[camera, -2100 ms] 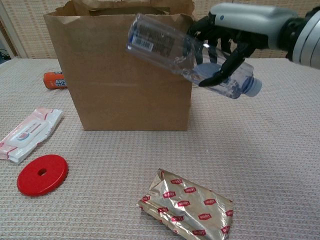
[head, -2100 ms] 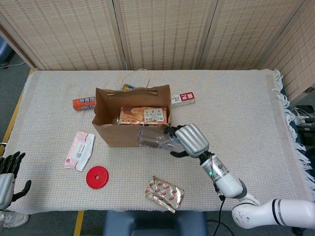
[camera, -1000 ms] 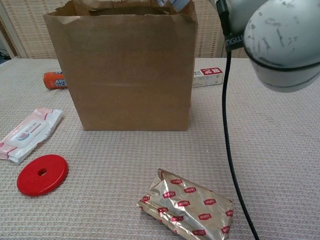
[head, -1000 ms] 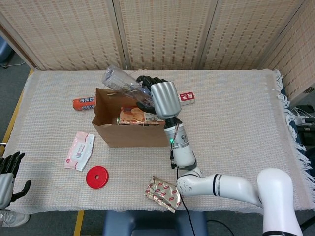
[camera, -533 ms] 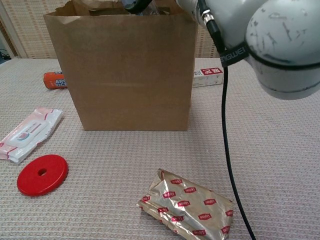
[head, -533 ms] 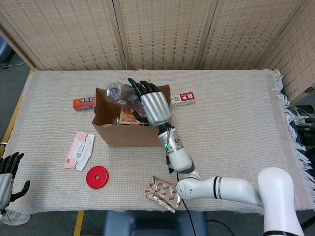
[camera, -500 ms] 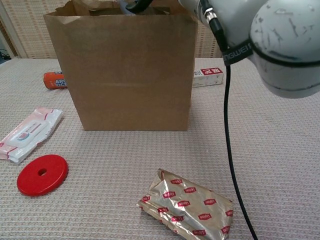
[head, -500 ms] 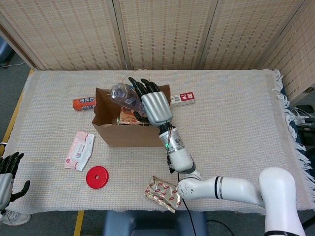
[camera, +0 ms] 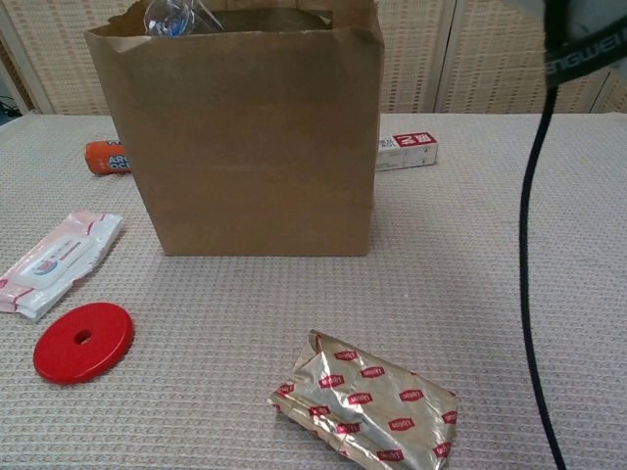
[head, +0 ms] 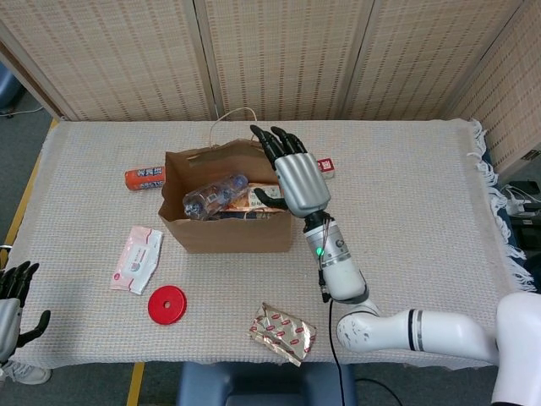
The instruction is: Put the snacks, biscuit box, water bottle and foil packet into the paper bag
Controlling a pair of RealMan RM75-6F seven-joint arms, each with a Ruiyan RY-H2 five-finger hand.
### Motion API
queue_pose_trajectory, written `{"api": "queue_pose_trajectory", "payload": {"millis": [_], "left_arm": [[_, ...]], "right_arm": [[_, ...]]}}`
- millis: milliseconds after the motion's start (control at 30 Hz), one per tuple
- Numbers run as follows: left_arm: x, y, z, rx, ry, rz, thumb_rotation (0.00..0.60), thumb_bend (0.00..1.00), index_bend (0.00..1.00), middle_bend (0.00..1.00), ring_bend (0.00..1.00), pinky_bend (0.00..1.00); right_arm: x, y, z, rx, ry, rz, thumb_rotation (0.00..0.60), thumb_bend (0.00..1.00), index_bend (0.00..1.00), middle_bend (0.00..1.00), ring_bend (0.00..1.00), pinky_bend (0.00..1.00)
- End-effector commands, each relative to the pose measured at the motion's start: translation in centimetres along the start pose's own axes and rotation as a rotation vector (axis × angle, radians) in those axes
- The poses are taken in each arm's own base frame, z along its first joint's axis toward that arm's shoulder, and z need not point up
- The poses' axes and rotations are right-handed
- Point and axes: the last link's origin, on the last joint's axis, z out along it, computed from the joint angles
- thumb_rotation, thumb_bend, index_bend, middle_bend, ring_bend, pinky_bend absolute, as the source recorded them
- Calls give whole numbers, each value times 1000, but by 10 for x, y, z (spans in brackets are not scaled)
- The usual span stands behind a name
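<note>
The brown paper bag stands open mid-table. The clear water bottle lies slanted inside it, over the biscuit box; in the chest view the bottle's end pokes above the rim. My right hand hovers over the bag's right rim, fingers spread and holding nothing. The foil packet lies near the front edge. An orange snack tube lies left of the bag. My left hand hangs empty off the front left corner, fingers apart.
A pink wipes packet and a red disc lie front left of the bag. A small red-and-white box sits right of the bag, behind my hand. The right arm's black cable hangs at the right.
My right hand carried the bottle up over the bag and let it go; the bottle now lies inside. The hand has spread and shifted right. The left hand has not moved.
</note>
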Motion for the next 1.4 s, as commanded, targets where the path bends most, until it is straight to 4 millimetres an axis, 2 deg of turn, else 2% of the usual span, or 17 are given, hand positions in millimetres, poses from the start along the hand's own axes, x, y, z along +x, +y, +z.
{"api": "queue_pose_trajectory", "payload": {"millis": [33, 233, 367, 567, 667, 900, 1233, 1400], "left_arm": [[0, 0, 0, 0, 3, 4, 600, 375, 0, 0, 0, 0], [-1, 1, -1, 3, 4, 11, 600, 375, 0, 0, 0, 0], [-1, 2, 0, 4, 6, 17, 600, 376, 0, 0, 0, 0], [-2, 3, 1, 9, 8, 30, 600, 375, 0, 0, 0, 0], [-2, 4, 1, 10, 8, 32, 600, 376, 0, 0, 0, 0], [-2, 3, 1, 13, 10, 32, 600, 375, 0, 0, 0, 0], [-2, 3, 1, 9, 7, 29, 600, 375, 0, 0, 0, 0], [-2, 2, 1, 7, 7, 25, 600, 375, 0, 0, 0, 0]], "right_arm": [[29, 25, -24, -18, 2, -2, 600, 158, 0, 139, 54, 135], [53, 60, -61, -52, -59, -16, 600, 159, 0, 139, 54, 135], [59, 77, -90, -16, -147, -43, 600, 158, 0, 139, 54, 135], [57, 92, -126, 122, -264, -137, 600, 158, 0, 139, 54, 135], [51, 94, -136, 189, -313, -169, 600, 147, 0, 139, 54, 135], [14, 90, -162, 359, -523, -261, 600, 7, 0, 138, 54, 135], [-43, 70, -190, 454, -776, -304, 600, 0, 0, 52, 2, 99], [-65, 60, -198, 473, -867, -312, 600, 0, 0, 0, 0, 14]]}}
